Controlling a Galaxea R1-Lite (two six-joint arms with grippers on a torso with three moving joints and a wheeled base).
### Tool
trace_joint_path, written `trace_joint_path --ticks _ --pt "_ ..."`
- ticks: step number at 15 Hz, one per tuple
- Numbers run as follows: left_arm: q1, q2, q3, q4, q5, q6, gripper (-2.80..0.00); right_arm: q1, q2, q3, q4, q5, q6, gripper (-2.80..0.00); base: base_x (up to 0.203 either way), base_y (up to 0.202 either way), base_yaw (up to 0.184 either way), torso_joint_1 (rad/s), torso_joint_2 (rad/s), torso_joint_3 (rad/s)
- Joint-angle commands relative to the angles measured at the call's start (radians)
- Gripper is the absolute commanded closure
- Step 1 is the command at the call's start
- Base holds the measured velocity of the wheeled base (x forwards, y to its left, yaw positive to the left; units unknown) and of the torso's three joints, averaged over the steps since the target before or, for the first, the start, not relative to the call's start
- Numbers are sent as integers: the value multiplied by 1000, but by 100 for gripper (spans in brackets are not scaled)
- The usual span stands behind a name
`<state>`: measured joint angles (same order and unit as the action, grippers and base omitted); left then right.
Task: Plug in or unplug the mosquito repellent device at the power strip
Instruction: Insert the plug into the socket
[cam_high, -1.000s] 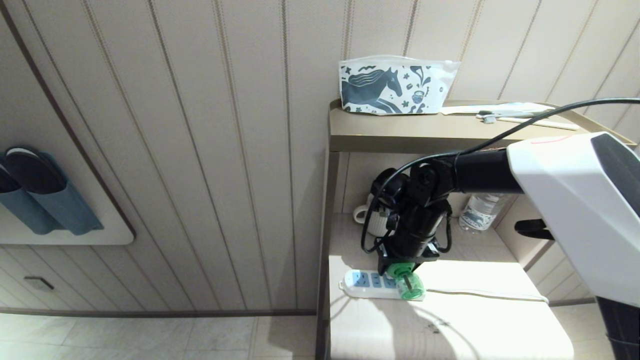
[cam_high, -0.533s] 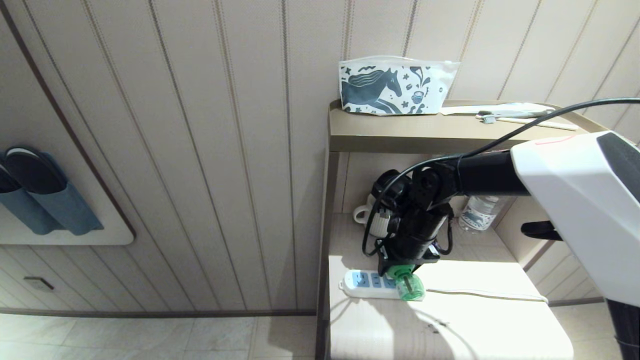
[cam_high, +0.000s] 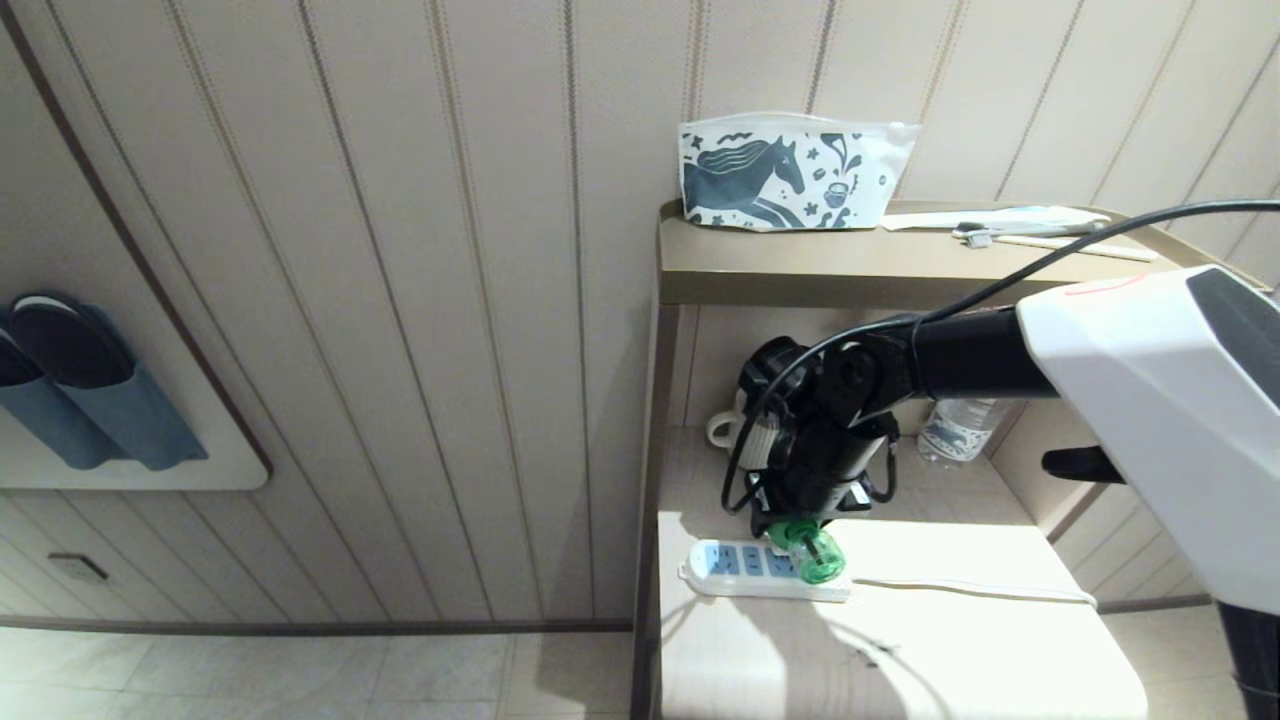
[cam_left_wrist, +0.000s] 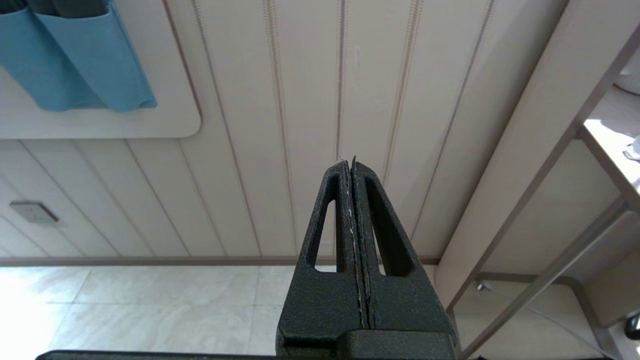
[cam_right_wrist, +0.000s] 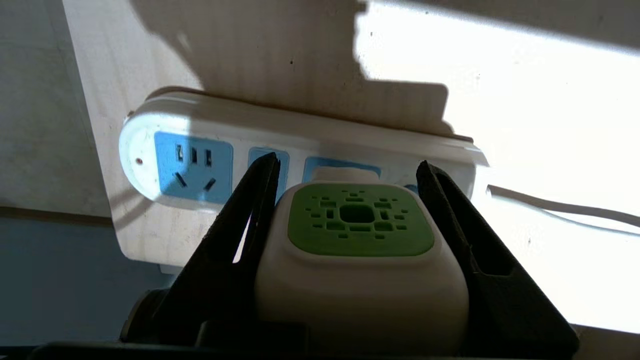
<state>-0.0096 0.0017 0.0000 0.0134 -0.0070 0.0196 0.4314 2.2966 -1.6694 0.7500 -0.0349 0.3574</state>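
mosquito repellent device (cam_high: 812, 555) lifted clear, clamped in right gripper (cam_right_wrist: 350, 175), above power strip (cam_high: 740, 570)

Hard sunlight blows out the shelf (cam_high: 960, 560) at lower right of the head view, with sharp arm shadows across it. In the right wrist view the strip (cam_right_wrist: 200, 150) lies half shaded, glare at right. The wall panels (cam_left_wrist: 300, 100) are evenly lit and sharp.

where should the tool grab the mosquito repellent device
By the white head of the mosquito repellent device, one finger on each flat side, coming from above the power strip. The right tool already clamps it so, clear of the bottle.
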Motion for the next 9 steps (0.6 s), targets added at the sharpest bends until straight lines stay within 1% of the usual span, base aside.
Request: trace_joint_path --ticks 1,9 --pt "0 1 0 0 0 0 0 -3 18 -7 11 1 2 0 0 0 0 0 0 0" --pt "-1 1 0 0 1 0 0 10 -66 40 13 0 5 0 0 0 0 0 0 0"
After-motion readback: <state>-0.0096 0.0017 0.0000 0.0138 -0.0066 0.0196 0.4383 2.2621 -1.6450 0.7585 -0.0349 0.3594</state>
